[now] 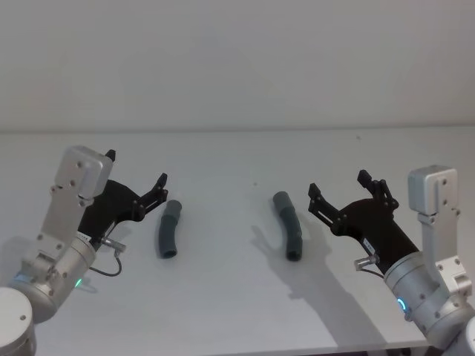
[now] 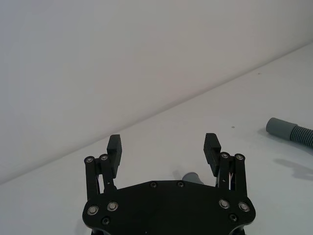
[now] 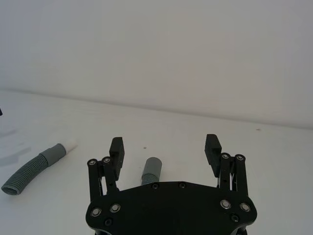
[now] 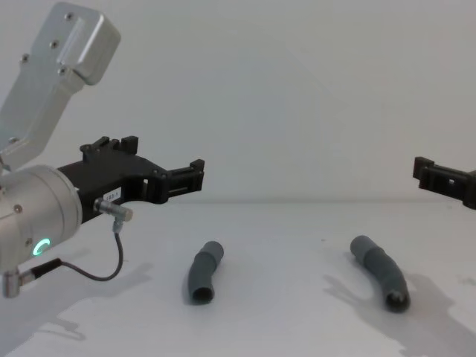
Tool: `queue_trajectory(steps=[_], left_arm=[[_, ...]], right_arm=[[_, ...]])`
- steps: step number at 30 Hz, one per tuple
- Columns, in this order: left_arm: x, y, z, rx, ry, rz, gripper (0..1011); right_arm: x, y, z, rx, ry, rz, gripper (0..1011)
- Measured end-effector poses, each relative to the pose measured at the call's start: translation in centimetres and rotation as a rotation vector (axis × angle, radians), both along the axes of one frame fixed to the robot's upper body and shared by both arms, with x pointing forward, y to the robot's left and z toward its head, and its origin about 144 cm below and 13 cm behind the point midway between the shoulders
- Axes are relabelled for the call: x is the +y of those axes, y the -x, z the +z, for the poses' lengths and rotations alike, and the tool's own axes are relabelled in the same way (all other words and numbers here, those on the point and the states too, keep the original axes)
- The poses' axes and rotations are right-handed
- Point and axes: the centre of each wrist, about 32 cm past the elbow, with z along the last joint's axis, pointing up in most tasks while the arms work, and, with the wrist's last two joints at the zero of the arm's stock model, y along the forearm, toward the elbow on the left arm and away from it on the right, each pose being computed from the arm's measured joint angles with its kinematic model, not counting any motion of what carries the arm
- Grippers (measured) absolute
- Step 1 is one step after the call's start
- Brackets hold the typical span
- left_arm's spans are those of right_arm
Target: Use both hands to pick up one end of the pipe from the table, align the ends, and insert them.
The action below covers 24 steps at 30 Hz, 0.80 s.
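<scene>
Left end effector (image 1: 136, 167), right end effector (image 1: 338, 182) spread; right wrist view reveals white plug (image 3: 72, 145).

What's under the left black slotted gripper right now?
Bare white table. The open left gripper hangs above it; one smooth cuff of the dark grey corrugated hose piece peeks past its body, which hides the rest.

Covered and clipped.
Left gripper (image 2: 164, 147) hides most of the left pipe (image 2: 190, 177); right gripper (image 3: 164, 147) likewise hides most of the right pipe (image 3: 151, 170); the chest view's edge cuts the right gripper.
</scene>
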Motion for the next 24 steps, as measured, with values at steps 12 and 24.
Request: queue_trajectory(steps=[12, 24], left_arm=[[0.0, 0.0, 0.0, 0.0, 0.0, 0.0, 1001], [0.0, 0.0, 0.0, 0.0, 0.0, 0.0, 1001]], right_arm=[[0.0, 0.0, 0.0, 0.0, 0.0, 0.0, 1004], [0.0, 0.0, 0.0, 0.0, 0.0, 0.0, 1004]])
